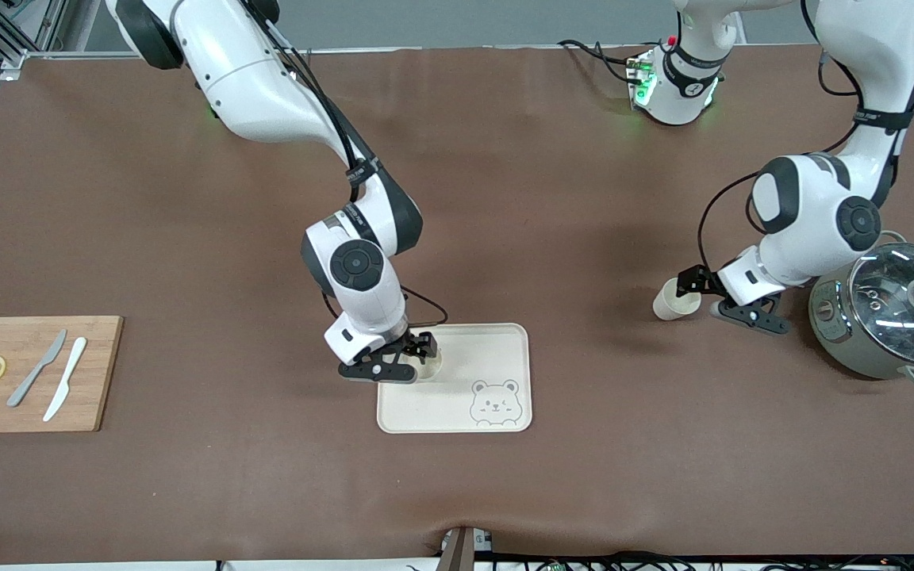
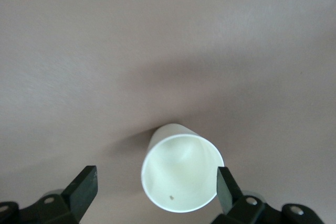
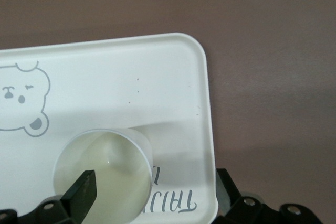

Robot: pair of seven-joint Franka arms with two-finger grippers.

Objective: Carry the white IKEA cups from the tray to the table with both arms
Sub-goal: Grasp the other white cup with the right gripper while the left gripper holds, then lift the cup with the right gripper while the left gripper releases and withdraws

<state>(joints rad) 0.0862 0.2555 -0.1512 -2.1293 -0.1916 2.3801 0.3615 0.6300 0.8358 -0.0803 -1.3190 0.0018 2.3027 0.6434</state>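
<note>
Facing the robots, front view: right gripper (image 1: pixel 417 356) low over bear-printed tray (image 1: pixel 497 349), at a white cup (image 1: pixel 430 363) on it; left gripper (image 1: pixel 703 292) at second white cup (image 1: pixel 674 299) on the brown table (image 1: pixel 187 492), beside a lidded pot (image 1: pixel 889 321).
Left wrist view: fingers (image 2: pixel 84 188) spread, cup (image 2: pixel 181 174) between, one pad at rim.
Right wrist view: fingers (image 3: pixel 84 191) released, one over cup (image 3: pixel 102 174) on tray (image 3: pixel 131 82).
</note>
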